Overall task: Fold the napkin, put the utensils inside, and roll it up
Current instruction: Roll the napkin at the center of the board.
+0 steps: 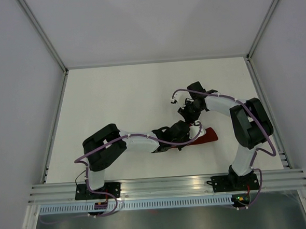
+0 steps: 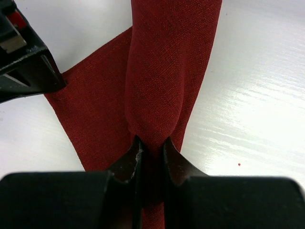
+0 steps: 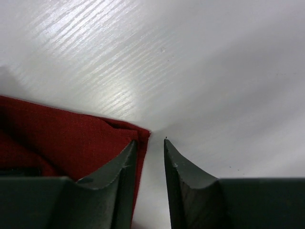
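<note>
The napkin (image 1: pixel 210 135) is a dark red cloth rolled into a narrow bundle right of the table's middle. In the left wrist view the napkin (image 2: pixel 167 71) runs away from the camera as a thick roll, with a flat flap spreading to the left. My left gripper (image 2: pixel 151 143) is shut on the roll partway along its length. My left gripper (image 1: pixel 188 137) meets my right gripper (image 1: pixel 191 123) over the cloth. In the right wrist view my right gripper (image 3: pixel 150 142) stands narrowly open, its left finger on a corner of the napkin (image 3: pixel 62 138), with white table in the gap. The utensils are hidden.
The white table (image 1: pixel 141 94) is bordered by grey walls at the back and sides, with an aluminium rail (image 1: pixel 167 183) along the near edge by the arm bases. Part of my right gripper (image 2: pixel 24 62) shows at the left wrist view's upper left, beside the flap.
</note>
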Controlling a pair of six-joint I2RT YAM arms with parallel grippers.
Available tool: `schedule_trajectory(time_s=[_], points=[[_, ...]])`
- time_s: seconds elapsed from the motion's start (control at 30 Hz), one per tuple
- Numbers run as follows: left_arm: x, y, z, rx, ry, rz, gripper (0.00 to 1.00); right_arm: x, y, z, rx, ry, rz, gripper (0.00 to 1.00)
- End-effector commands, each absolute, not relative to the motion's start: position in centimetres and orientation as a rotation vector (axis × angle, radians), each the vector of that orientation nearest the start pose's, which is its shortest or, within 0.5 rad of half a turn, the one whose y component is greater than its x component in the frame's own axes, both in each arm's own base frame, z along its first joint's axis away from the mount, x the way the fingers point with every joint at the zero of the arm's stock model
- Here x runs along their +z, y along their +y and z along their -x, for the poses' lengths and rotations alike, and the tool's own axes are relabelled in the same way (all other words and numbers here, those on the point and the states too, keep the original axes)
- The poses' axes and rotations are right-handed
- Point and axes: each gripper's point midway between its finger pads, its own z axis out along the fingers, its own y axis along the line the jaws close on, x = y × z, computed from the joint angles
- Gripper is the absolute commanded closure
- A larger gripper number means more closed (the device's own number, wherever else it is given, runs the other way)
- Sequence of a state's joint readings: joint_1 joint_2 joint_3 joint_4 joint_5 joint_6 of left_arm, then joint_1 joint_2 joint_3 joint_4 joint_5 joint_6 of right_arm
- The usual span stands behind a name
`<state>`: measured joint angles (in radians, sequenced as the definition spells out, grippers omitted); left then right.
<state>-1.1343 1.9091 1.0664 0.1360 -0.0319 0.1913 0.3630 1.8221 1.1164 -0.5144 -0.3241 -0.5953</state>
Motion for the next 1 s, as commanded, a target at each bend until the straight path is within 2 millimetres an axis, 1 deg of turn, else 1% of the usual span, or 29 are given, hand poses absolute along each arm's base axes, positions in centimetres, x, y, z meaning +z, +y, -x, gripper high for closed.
schedule_trajectory(time_s=[0.0,0.03,0.07,0.1,0.27,0.4,0.43,0.5,0.53,0.57,0.63,0.77,0.9,0.97], points=[[1.6,-41.4,-20.9,-0.424,1.852,-1.486,0.98,-3.1,14.1,-28.7,0.354,2.578,1.387,0.66],[1.5,-41.3,-20.8,-0.424,1.855,-1.488,0.98,-3.2,14.1,-28.5,0.357,2.579,1.396,0.67],[1.6,-41.4,-20.8,-0.425,1.853,-1.487,0.98,-3.2,14.2,-28.2,0.362,2.582,1.406,0.71],[1.5,-41.4,-20.8,-0.424,1.855,-1.488,0.98,-3.3,14.1,-28.1,0.361,2.586,1.412,0.74],[1.3,-41.4,-20.7,-0.430,1.856,-1.497,0.98,-3.0,14.1,-27.8,0.361,2.584,1.444,0.73],[1.3,-41.5,-20.7,-0.434,1.852,-1.498,0.98,-3.2,13.8,-27.7,0.346,2.591,1.464,0.73],[1.3,-41.5,-20.7,-0.435,1.853,-1.496,0.98,-3.3,13.8,-27.6,0.345,2.593,1.470,0.78],[1.6,-41.6,-20.8,-0.437,1.846,-1.491,0.98,-3.6,13.7,-27.5,0.345,2.604,1.469,0.83],[1.7,-41.8,-20.4,-0.464,1.840,-1.503,0.98,-3.7,13.7,-27.5,0.344,2.610,1.466,0.92],[1.7,-41.8,-20.3,-0.467,1.837,-1.506,0.98,-3.8,13.6,-27.5,0.340,2.616,1.461,0.95],[1.9,-41.9,-20.2,-0.481,1.831,-1.510,0.98,-3.9,13.7,-28.3,0.315,2.627,1.436,1.00],[2.4,-42.0,-20.2,-0.485,1.815,-1.514,0.98,-3.7,14.2,-29.5,0.306,2.637,1.408,1.00],[2.6,-42.0,-20.0,-0.495,1.809,-1.530,0.98,-3.3,14.9,-31.4,0.289,2.631,1.370,1.00],[2.7,-42.1,-19.8,-0.502,1.805,-1.537,0.98,-3.3,15.0,-31.9,0.286,2.639,1.351,1.00]])
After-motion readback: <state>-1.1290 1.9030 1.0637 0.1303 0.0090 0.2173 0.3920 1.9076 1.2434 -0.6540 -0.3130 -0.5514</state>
